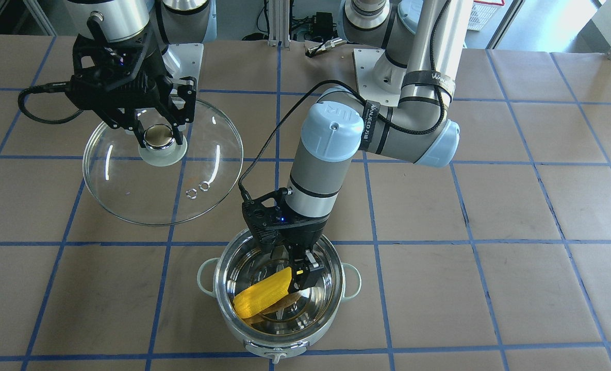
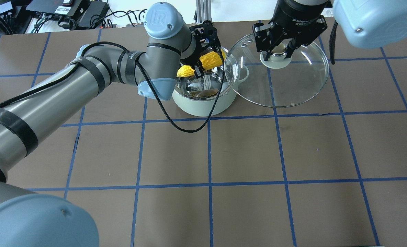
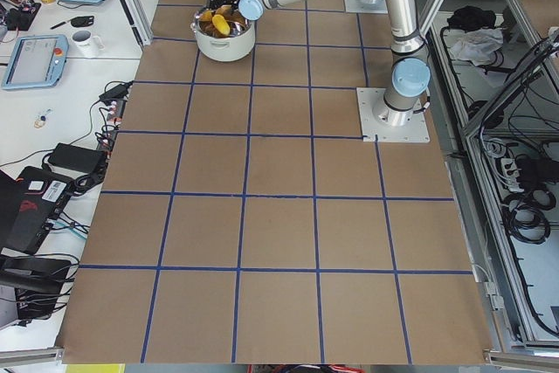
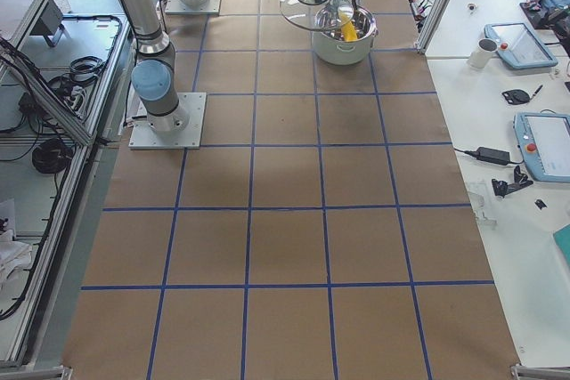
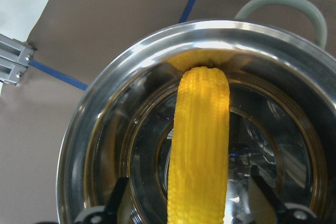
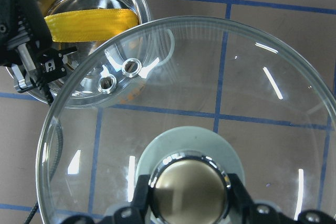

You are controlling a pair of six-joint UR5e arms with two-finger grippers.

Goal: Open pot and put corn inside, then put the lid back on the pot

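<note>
The left gripper (image 1: 301, 270) reaches down into the open pot (image 1: 218, 282), its 2 fingers (image 5: 118, 200) spread to either side of the corn cob (image 1: 261, 296) with gaps showing, so it is not clamped. The cob lies slanted inside the pot, its far end against the steel wall. The right gripper (image 1: 157, 135) is closed on the ball knob (image 6: 189, 187) of the glass lid (image 1: 130, 190), which it holds just beside the pot over the taped table (image 1: 439, 206).
</note>
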